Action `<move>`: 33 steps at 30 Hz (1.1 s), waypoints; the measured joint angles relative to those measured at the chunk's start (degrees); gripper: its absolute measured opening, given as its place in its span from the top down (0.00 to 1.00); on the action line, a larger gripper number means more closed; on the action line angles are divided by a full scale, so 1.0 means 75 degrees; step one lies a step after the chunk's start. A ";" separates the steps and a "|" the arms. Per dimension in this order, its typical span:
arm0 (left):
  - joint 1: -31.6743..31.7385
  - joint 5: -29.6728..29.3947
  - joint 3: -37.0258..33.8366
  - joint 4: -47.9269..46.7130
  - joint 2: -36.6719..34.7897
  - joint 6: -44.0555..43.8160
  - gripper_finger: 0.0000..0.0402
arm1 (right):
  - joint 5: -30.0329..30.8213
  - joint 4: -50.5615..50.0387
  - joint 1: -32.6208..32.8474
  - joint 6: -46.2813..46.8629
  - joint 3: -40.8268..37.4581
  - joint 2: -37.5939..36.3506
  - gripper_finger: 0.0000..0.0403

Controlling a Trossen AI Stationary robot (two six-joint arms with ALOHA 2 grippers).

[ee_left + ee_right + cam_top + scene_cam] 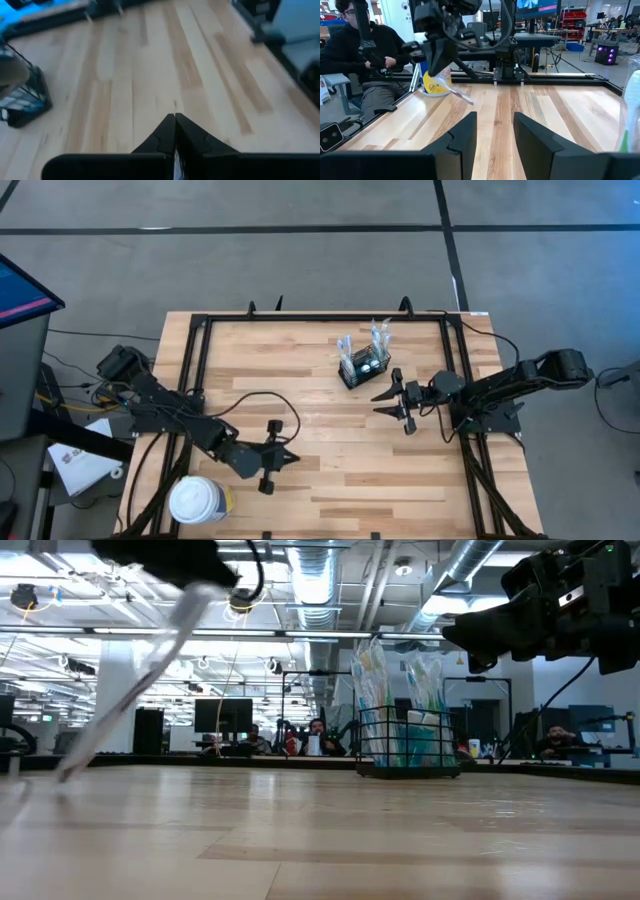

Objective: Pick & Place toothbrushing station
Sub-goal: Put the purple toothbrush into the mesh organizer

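Both grippers (286,457) (388,404) hover over bare table (300,370), only the right one beside caddy (362,368).

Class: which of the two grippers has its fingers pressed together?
The left gripper, near the white-lidded tub; the right gripper, beside the caddy, shows a gap.

Bare table (300,370) all around the caddy (362,367) on its left and far sides. Right tool (392,404) sits just beside the caddy's near-right corner, blocking that side. Left tool (278,459) and round tub (198,500) stand well apart from the caddy, toward the near-left corner.
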 joint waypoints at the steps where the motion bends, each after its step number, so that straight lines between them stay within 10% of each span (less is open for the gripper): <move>1: 0.0060 -0.0051 0.0000 0.0190 0.0000 0.0000 1.00 | -0.0003 -0.0002 0.0000 0.0000 0.0000 0.0000 0.70; 33: 0.2738 -0.0063 0.0000 0.4387 0.0000 -0.0011 1.00 | -0.0009 -0.1372 0.0744 -0.0128 0.1237 0.0000 0.70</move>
